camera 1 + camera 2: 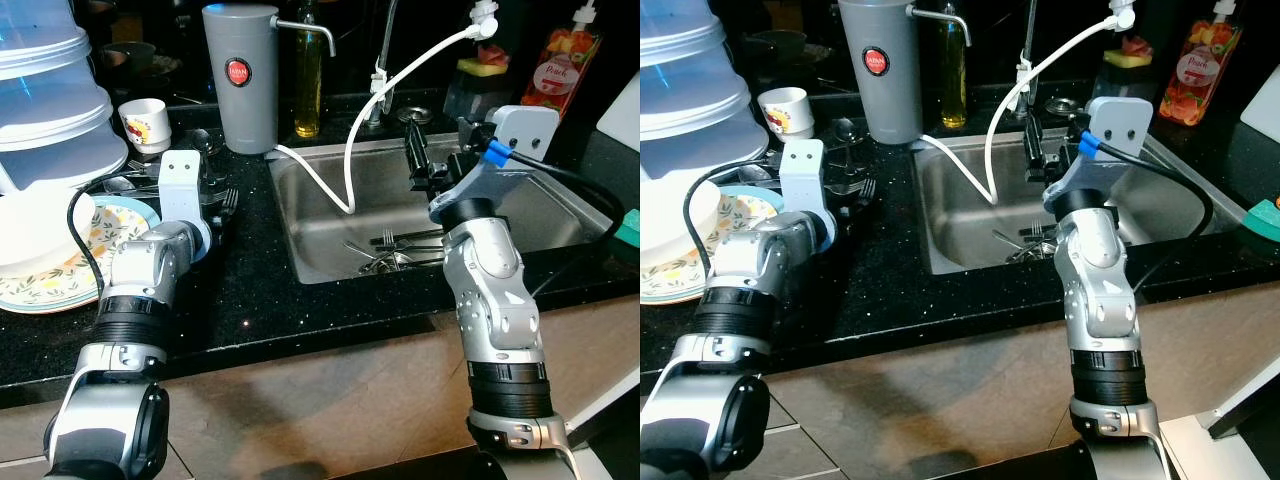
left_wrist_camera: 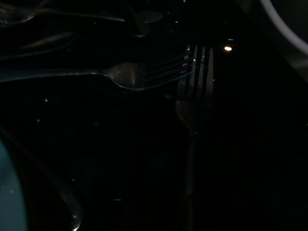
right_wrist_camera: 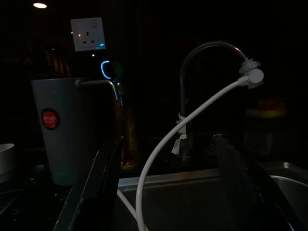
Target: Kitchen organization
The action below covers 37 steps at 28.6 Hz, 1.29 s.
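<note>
Left eye view: left claw (image 1: 222, 205) low over the black worktop (image 1: 260, 290), just above two steel forks (image 2: 144, 74); grip state cannot be told. One fork's tines cross the other's, handles roughly perpendicular. Right claw (image 1: 418, 160) hangs released above the sink (image 1: 320, 250), where more cutlery (image 1: 395, 250) lies.

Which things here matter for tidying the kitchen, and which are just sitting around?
Part of the job:
- cutlery in the sink
- forks on the counter
- floral plate
- left gripper by the forks
- right gripper over the sink, fingers open

Just lying about:
- grey dispenser
- oil bottle
- white hose
- peach bottle
</note>
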{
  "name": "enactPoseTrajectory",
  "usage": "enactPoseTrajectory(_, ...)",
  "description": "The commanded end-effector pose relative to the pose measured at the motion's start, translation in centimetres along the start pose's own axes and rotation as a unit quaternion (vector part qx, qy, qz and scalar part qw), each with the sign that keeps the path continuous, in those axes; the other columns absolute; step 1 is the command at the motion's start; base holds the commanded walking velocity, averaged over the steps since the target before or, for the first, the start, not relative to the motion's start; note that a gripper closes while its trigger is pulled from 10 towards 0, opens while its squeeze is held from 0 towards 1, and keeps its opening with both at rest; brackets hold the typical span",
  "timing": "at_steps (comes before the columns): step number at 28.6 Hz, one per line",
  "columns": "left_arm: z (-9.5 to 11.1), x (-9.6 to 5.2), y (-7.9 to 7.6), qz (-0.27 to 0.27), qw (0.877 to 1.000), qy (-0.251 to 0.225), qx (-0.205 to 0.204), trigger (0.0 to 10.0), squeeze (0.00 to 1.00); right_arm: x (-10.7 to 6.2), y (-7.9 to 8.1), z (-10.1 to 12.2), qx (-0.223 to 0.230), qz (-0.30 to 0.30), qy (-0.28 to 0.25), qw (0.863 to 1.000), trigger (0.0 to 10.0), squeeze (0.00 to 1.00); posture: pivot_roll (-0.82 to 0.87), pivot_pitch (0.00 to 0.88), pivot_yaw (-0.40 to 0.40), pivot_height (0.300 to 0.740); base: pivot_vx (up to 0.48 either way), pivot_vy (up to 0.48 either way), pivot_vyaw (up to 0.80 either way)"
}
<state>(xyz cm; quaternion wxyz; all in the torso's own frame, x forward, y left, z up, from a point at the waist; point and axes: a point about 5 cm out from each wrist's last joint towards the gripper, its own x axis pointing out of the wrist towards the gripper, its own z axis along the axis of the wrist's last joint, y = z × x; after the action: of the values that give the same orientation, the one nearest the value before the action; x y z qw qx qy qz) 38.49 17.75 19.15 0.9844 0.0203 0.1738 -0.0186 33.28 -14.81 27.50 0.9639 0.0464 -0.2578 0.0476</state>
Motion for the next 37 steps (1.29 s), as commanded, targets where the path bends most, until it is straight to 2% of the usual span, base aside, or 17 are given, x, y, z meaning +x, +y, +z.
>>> enactPoseTrajectory(1, -1.7, 0.4, 0.1, 0.010, 0.999, 0.031, 0.039, 0.0, 0.00, 0.0, -0.2, 0.4, -0.003, -0.003, -0.006, 1.000, 10.0, 0.00, 0.02, 0.000, 0.004, 0.740, 0.000, 0.000, 0.00)
enactPoseTrajectory(9, -1.6, 1.0, -0.4, 0.039, 0.995, -0.019, 0.085, 0.0, 0.00, -0.1, -0.1, 0.3, -0.002, -0.003, -0.003, 1.000, 10.0, 0.00, 0.02, 0.000, -0.007, 0.740, 0.000, 0.000, 0.00)
enactPoseTrajectory(12, -0.8, 0.8, -0.7, 0.036, 0.997, -0.042, 0.062, 0.0, 0.00, -0.1, -0.4, 0.4, -0.005, -0.005, -0.003, 1.000, 10.0, 0.00, 0.02, 0.000, -0.007, 0.740, 0.000, 0.000, 0.00)
enactPoseTrajectory(14, 1.2, 0.2, -1.7, -0.009, 0.995, -0.094, 0.034, 0.4, 0.00, -0.1, -0.5, 0.5, -0.005, -0.007, -0.004, 1.000, 10.0, 0.00, 0.02, 0.000, -0.009, 0.740, 0.000, 0.000, 0.00)
enactPoseTrajectory(15, 3.3, -0.6, -2.7, -0.047, 0.987, -0.149, 0.026, 10.0, 0.00, -0.1, -0.5, 0.6, -0.005, -0.007, -0.005, 1.000, 10.0, 0.00, 0.01, 0.000, -0.013, 0.740, 0.000, 0.000, 0.00)
enactPoseTrajectory(16, 3.3, -0.6, -2.7, -0.047, 0.987, -0.149, 0.026, 10.0, 0.00, -0.1, -0.5, 0.6, -0.005, -0.007, -0.005, 1.000, 10.0, 0.00, 0.01, 0.000, -0.013, 0.740, 0.000, 0.000, 0.00)
enactPoseTrajectory(17, 5.9, -1.9, -3.9, -0.089, 0.971, -0.219, 0.018, 10.0, 0.00, -0.1, -0.4, 0.9, -0.005, -0.005, -0.010, 1.000, 10.0, 0.00, 0.01, 0.000, -0.013, 0.740, 0.000, 0.000, 0.00)
enactPoseTrajectory(19, 6.9, -2.5, -4.4, -0.105, 0.963, -0.246, 0.015, 10.0, 0.00, 0.0, -0.4, 1.0, -0.005, -0.005, -0.012, 1.000, 10.0, 0.00, 0.01, 0.000, -0.013, 0.740, 0.000, 0.000, 0.00)
enactPoseTrajectory(21, 10.0, -4.0, -5.9, -0.134, 0.938, -0.320, 0.007, 10.0, 0.00, 0.1, -0.4, 1.5, -0.004, -0.004, -0.020, 1.000, 10.0, 0.00, 0.01, 0.000, -0.013, 0.740, 0.000, 0.000, 0.00)
enactPoseTrajectory(24, 10.7, -4.3, -6.4, -0.140, 0.932, -0.335, 0.008, 10.0, 0.00, 0.1, -0.4, 1.5, -0.003, -0.004, -0.022, 1.000, 10.0, 0.00, 0.01, 0.000, -0.013, 0.740, 0.000, 0.000, 0.00)
enactPoseTrajectory(25, 11.5, -4.4, -7.5, -0.160, 0.925, -0.344, 0.002, 10.0, 0.00, 0.2, -0.5, 1.6, -0.003, -0.005, -0.023, 1.000, 10.0, 0.00, 0.00, 0.000, -0.011, 0.740, 0.000, 0.000, 0.00)
enactPoseTrajectory(28, 11.1, -3.3, -9.4, -0.170, 0.930, -0.325, 0.028, 10.0, 0.00, 0.2, -0.4, 1.6, -0.004, -0.004, -0.023, 1.000, 10.0, 0.00, 0.00, 0.000, -0.011, 0.740, 0.000, 0.000, 0.00)
enactPoseTrajectory(30, 11.0, -3.2, -9.7, -0.171, 0.930, -0.324, 0.033, 10.0, 0.00, 0.2, -0.4, 1.6, -0.004, -0.004, -0.023, 1.000, 10.0, 0.00, 0.00, 0.000, -0.011, 0.740, 0.000, 0.000, 0.00)
enactPoseTrajectory(34, 9.7, -1.8, -13.1, -0.202, 0.933, -0.293, 0.057, 10.0, 0.00, 0.1, -0.5, 1.7, -0.010, -0.006, -0.022, 1.000, 10.0, 0.00, -0.03, 0.000, 0.003, 0.740, 0.000, 0.000, 0.00)
enactPoseTrajectory(35, 9.7, -1.8, -13.1, -0.202, 0.933, -0.293, 0.057, 10.0, 0.00, 0.1, -0.5, 1.7, -0.010, -0.006, -0.022, 1.000, 10.0, 0.00, -0.03, 0.000, 0.003, 0.740, 0.000, 0.000, 0.00)
enactPoseTrajectory(36, 9.0, -1.3, -14.5, -0.227, 0.933, -0.275, 0.051, 10.0, 1.00, 0.0, -0.7, 1.8, -0.012, -0.008, -0.023, 1.000, 10.0, 0.00, -0.03, 0.000, 0.003, 0.740, 0.000, 0.000, 0.00)
enactPoseTrajectory(37, 8.9, -1.3, -14.8, -0.232, 0.933, -0.272, 0.048, 10.0, 1.00, 0.0, -0.7, 1.8, -0.012, -0.009, -0.023, 1.000, 10.0, 0.00, -0.03, 0.000, 0.003, 0.740, 0.000, 0.000, 0.00)
